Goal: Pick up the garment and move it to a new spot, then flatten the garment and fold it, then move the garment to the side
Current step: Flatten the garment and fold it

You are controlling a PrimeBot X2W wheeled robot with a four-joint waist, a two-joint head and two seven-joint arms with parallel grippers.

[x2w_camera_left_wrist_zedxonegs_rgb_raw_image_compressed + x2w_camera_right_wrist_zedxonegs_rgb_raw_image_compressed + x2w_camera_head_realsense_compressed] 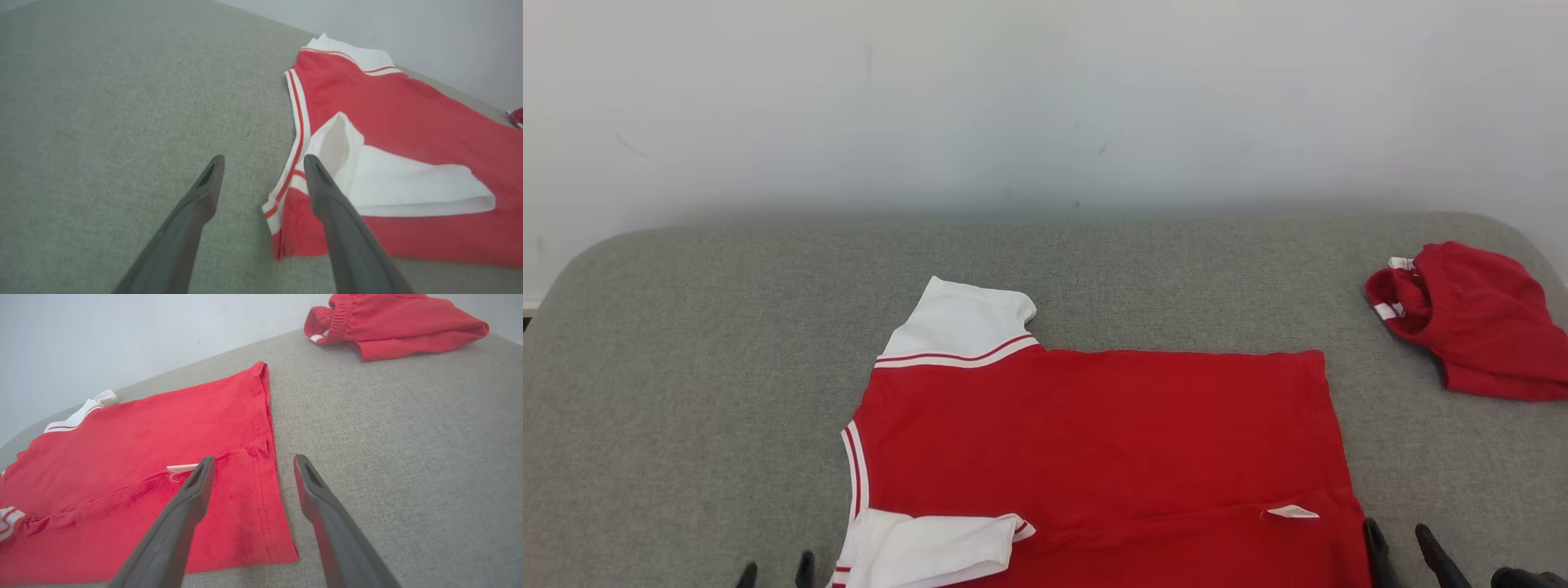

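Closest in, dark fingers of left gripper (pixel 264 159), spread apart and clamped on nothing, one tip over bare cushion (pixel 686 367), the other over the striped trim at a corner of the garment (pixel 1094 441). Same pose for right gripper (pixel 254 458): fingers wide, empty, straddling the hem edge, one tip above red cloth, one above bare fabric. Both arms low at the near edge of the head view, fingers pointing away, one gripper at each near corner of the garment. One red jersey, lying flat at the near middle of the cushion, neck end to the left and hem to the right. Far edge and hem straight; near strip folded over along a crease, with one small white label (pixel 1290 512) at its right end. Two white sleeves: far sleeve (pixel 960 322) sticking out beyond the far edge, near sleeve (pixel 931 547) folded in over the red body. Wide bare room to the left, a broad bare band beyond the far edge up to the wall (pixel 1045 98), a narrower bare stretch right of the hem. One smaller red garment (pixel 1478 318), crumpled, well apart near the rounded far right corner.
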